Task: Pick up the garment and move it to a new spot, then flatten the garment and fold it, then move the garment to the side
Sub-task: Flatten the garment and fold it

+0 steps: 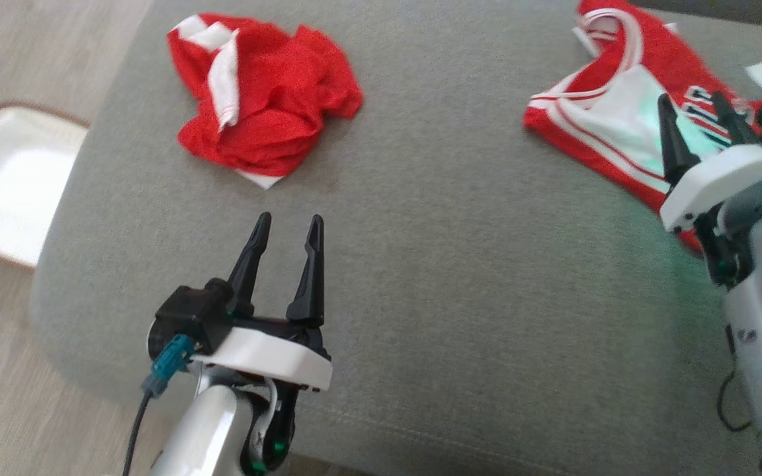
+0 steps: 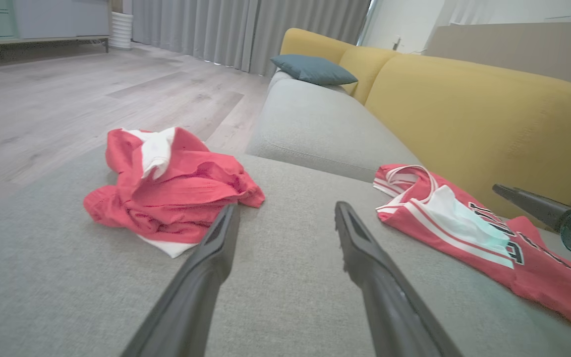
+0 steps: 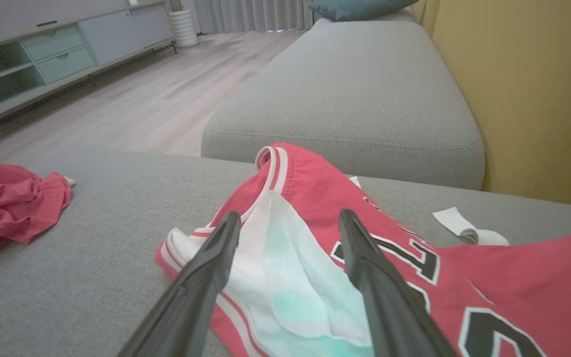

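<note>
Left gripper (image 1: pixel 290 220) sits closest to the head camera, low left, fingers spread wide and empty, poised over bare fabric. Grey seat cushion (image 1: pixel 454 297) carries everything. Red jersey (image 1: pixel 619 125), white trim and black lettering, lies along the cushion's right side, partly spread. Its long axis runs from the neck opening at the far end back toward the robot's right. Crumpled red garment (image 1: pixel 268 99) is heaped far left, dead ahead of the left fingers but well apart from them. Right gripper (image 1: pixel 692 99) hangs directly over the jersey, fingers parted wide, holding nothing, tips straddling the white-lined opening. Contact with cloth: cannot tell. Judgement: the jersey is the piece being gone for. The right arm is much the nearer and needs only a short drop onto the trimmed edge, while the left would have to cross the cushion.
</note>
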Robot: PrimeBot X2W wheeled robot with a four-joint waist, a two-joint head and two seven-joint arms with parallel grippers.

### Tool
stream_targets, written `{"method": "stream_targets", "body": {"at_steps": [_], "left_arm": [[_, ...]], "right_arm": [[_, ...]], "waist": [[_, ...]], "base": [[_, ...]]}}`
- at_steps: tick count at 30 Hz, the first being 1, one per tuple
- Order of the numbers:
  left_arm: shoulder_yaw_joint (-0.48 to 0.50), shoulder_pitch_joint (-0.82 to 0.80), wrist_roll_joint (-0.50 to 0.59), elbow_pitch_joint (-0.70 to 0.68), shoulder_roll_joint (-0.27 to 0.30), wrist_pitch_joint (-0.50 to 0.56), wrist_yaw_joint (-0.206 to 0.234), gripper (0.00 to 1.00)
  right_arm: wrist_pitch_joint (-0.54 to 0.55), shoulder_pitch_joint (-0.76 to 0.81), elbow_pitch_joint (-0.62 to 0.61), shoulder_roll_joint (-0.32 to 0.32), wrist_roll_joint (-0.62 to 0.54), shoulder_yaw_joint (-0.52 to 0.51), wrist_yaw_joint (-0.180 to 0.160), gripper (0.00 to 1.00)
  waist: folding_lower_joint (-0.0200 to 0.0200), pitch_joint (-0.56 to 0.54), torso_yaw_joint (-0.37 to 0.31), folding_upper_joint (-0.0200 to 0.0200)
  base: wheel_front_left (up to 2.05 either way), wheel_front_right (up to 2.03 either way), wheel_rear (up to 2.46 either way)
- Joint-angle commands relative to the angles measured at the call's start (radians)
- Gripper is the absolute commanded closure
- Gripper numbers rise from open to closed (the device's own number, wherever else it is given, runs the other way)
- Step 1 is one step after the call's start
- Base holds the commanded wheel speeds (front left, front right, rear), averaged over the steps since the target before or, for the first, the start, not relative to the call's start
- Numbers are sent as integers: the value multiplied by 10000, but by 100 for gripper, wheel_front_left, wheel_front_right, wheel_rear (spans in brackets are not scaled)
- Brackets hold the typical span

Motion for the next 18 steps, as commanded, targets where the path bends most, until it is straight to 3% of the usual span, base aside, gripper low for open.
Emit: {"method": "stream_targets", "body": {"at_steps": [1,9,18], "left_arm": [[208,-506,-96,-386,60,-53,68,0],[-41,-653,-322,-492,60,-53,195,0],[-114,-728,-367,-517,60,-53,256,0]], "right_arm": [[-43,-477,23,-111,111,207,37,0],[-419,-1605,1791,-616,149,513,37,0],[-825,-2320,2903,-854,278,955,37,0]], "waist": [[0,435,487,-1],[0,768,979,-1],[0,975,1123,-1]], "base": [[0,0,0],[0,0,0],[0,0,0]]}}
